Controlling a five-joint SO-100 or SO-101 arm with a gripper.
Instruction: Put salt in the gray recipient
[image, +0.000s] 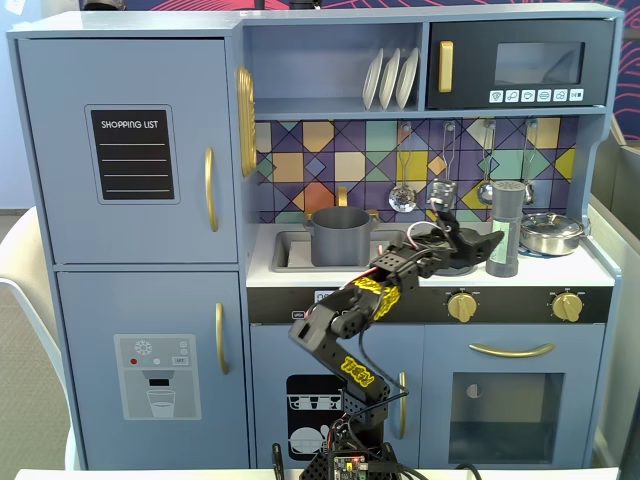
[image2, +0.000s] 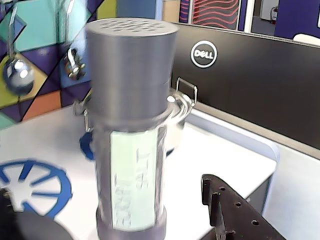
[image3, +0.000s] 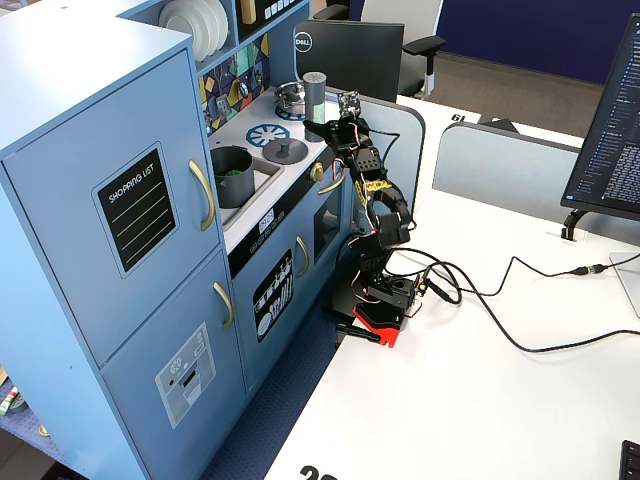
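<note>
The salt (image2: 131, 135) is a tall dark-gray shaker with a perforated cap and a pale green label, and it stands upright on the white stovetop. My gripper (image2: 112, 200) is open, one dark finger (image2: 227, 210) to the right of the shaker and the other at the lower left, apart from it. In a fixed view the salt (image: 507, 228) stands just right of the gripper (image: 482, 247). The gray recipient (image: 340, 236) sits in the sink to the left, and it also shows in the other fixed view (image3: 232, 175), well left of the salt (image3: 315, 94).
A shiny silver pan (image: 551, 233) stands right behind the salt (image2: 181, 107). A flat gray lid (image3: 284, 150) lies on the stovetop between sink and shaker. Utensils (image: 403, 190) hang on the tiled back wall. A Dell monitor (image2: 204, 54) stands beyond the counter's end.
</note>
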